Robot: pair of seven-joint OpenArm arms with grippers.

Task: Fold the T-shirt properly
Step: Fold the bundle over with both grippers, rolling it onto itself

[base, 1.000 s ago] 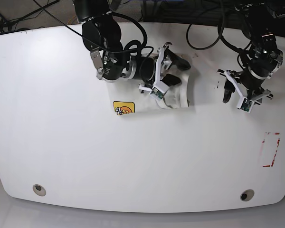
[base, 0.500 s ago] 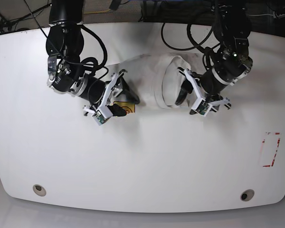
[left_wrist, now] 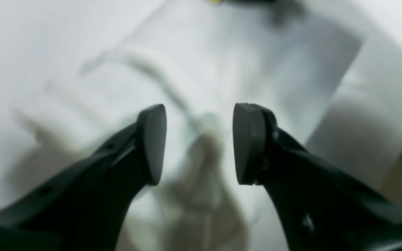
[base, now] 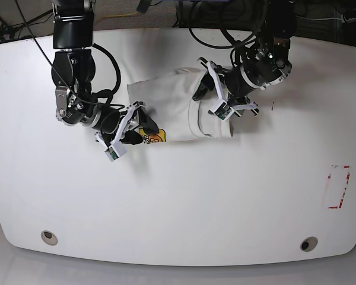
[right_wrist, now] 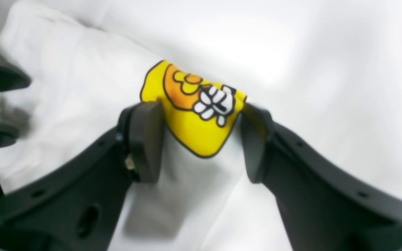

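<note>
Both arms closed in: right gripper (right_wrist: 197, 139) and left gripper (left_wrist: 197, 143) (jaws apart) straddle T-shirt (base: 172, 101).

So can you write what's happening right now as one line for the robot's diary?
T-shirt: partly folded on table | right gripper: open around yellow graphic | left gripper: open above white fabric

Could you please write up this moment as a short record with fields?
surface: white table
garment: white T-shirt, folded into a fairly flat strip
print: yellow-and-orange graphic at the shirt's corner
right gripper: open, jaws astride the printed corner, not yet pinched
left gripper: open, over a cloth ridge at the other end
marks: red tape outline on the table's edge
</note>
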